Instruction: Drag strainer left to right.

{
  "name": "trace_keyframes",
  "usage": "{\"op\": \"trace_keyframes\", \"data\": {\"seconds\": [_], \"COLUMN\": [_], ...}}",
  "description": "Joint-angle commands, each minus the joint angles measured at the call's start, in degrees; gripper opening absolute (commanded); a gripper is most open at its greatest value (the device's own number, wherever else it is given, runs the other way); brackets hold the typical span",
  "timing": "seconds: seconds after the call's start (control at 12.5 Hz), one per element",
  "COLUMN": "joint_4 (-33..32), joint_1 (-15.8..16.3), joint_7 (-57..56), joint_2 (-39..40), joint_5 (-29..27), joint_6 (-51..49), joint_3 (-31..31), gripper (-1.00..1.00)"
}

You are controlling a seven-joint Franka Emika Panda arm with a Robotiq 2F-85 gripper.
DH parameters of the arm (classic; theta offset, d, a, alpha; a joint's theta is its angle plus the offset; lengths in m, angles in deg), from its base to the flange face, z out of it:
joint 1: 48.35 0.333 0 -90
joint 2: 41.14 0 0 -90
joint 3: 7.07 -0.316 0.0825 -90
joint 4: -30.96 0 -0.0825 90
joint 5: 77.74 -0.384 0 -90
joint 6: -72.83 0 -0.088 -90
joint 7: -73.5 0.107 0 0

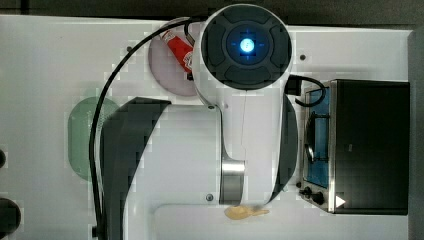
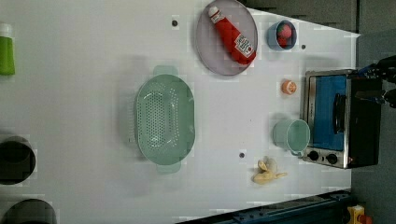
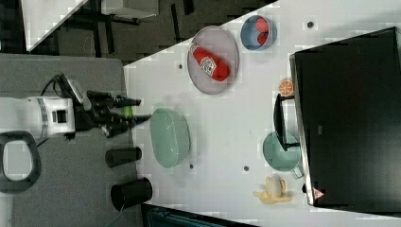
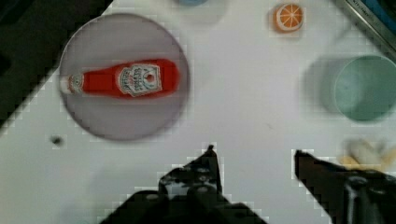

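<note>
1. The arm is reaching in from the right view's left, its gripper (image 3: 144, 109) hanging high above the middle of the table, well away from the strainer (image 3: 169, 137) and not touching it.
2. In the wrist view the gripper (image 4: 254, 156) is holding its fingers well apart, with nothing between them.
3. The strainer (image 2: 164, 120) is sitting upright on the white table (image 2: 84, 93), its open bowl facing up and its long axis running up and down in the left view.
4. To the left view's right, the grey plate (image 2: 212, 51) is carrying a ketchup bottle (image 2: 232, 35); the mint cup (image 2: 292, 135) is standing against the toaster oven (image 2: 341, 119), with a banana (image 2: 267, 171) near it.
</note>
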Motion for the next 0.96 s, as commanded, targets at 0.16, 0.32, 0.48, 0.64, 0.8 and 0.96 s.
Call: {"op": "trace_keyframes", "data": {"seconds": [0.16,0.32,0.48,0.64,0.8,0.96], "joint_4": [-7.97,-8.28,-8.40,-8.43,-8.48,-8.49], "joint_1": [0.98,1.62,2.71,3.48,3.63,3.73], "joint_7": [0.69,0.69,0.69,1.68,6.45,16.18], "joint_2": [-22.13,-21.82,-20.61,-18.21,-14.69,-10.23], "joint_5": [2.24,1.59,-0.37,-1.26,-1.27,-1.26], "joint_6": [-14.73,-14.44,-13.95,-11.34,-7.13,-2.42], "joint_3": [3.27,1.94,-1.82,-7.56,-14.21,-20.76], "gripper": [0.81,1.00,1.00,1.00,1.00,1.00]}}
